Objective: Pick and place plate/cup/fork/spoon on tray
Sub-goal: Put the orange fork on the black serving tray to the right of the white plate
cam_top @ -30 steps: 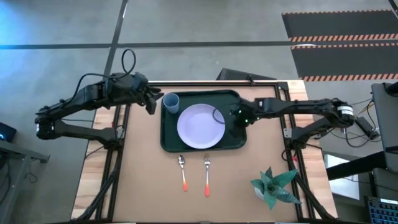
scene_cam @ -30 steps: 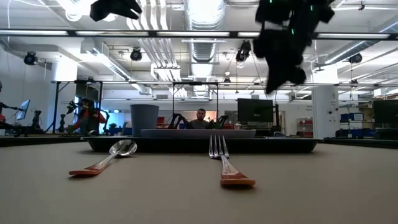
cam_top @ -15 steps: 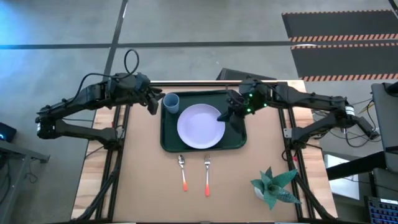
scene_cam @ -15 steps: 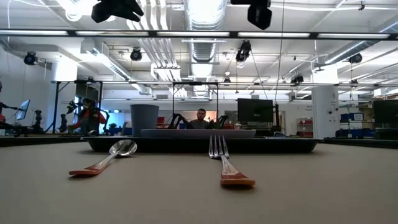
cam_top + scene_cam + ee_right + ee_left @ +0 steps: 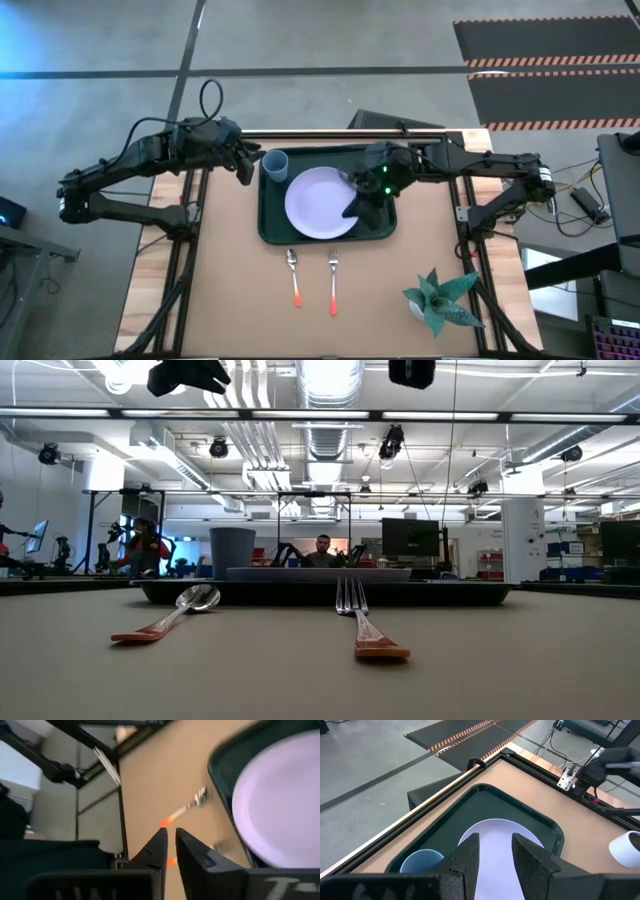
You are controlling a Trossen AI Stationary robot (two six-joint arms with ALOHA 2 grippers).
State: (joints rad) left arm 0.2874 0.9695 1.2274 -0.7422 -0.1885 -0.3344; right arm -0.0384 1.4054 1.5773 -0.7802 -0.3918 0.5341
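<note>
The dark green tray point(image 5: 270, 225) lies at the table's far middle. The pale plate point(image 5: 318, 205) rests flat in it, and the blue cup point(image 5: 275, 165) stands in its far left corner. The spoon point(image 5: 293, 275) and the fork point(image 5: 333, 280) lie side by side on the table just in front of the tray, handles toward the near edge. My left gripper point(image 5: 247, 166) hovers open and empty just left of the cup. My right gripper point(image 5: 352, 207) hangs high over the plate's right edge, shut and empty, with only a thin slit between its fingers point(image 5: 192, 852).
A green potted plant point(image 5: 438, 300) stands at the table's near right. Bare brown table surface lies left and right of the two utensils. In the low view people show in the room beyond the tray point(image 5: 325, 592).
My right gripper has risen from beside the tray's right rim. It has gone toward the table's left and near edges and now hangs over the plate's right edge. It has turned so that it points toward the near edge. The plate stays flat in the tray.
</note>
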